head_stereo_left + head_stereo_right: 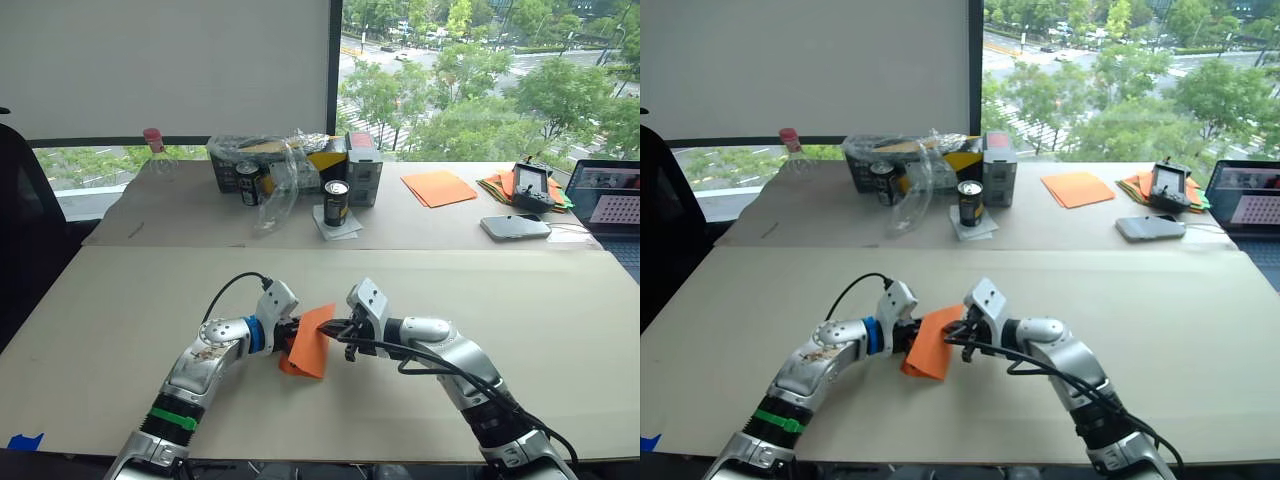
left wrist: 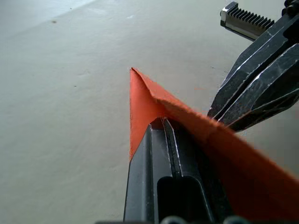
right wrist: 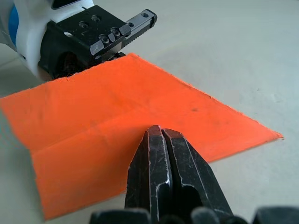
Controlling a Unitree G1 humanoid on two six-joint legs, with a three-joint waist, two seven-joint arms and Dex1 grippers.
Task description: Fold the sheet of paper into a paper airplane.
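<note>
**Both grippers press against the orange sheet above the near table**

While the sheet of paper (image 1: 312,340) stands tilted on its lower edge at the middle of the near table (image 1: 560,320), each gripper presses against it from one side. The left gripper (image 1: 291,333), at 9 o'clock of the sheet, has its two black fingers (image 2: 161,154) closed together with the paper draped over their tips. In the right wrist view the sheet shows one crease line running across it. The right gripper (image 1: 345,329), at 3 o'clock of the sheet, has its fingers (image 3: 168,163) pressed flat together against the paper's face.

On the far table, from left to right, stand a clear bottle with a pink cap (image 1: 154,145), a box wrapped in crinkled plastic (image 1: 262,160) with a dark can (image 1: 247,183) before it, a second dark can (image 1: 337,202) on white papers, smooth orange sheets (image 1: 438,187), a multicoloured paper pile (image 1: 497,185), a phone (image 1: 515,227) and a laptop (image 1: 610,195).
</note>
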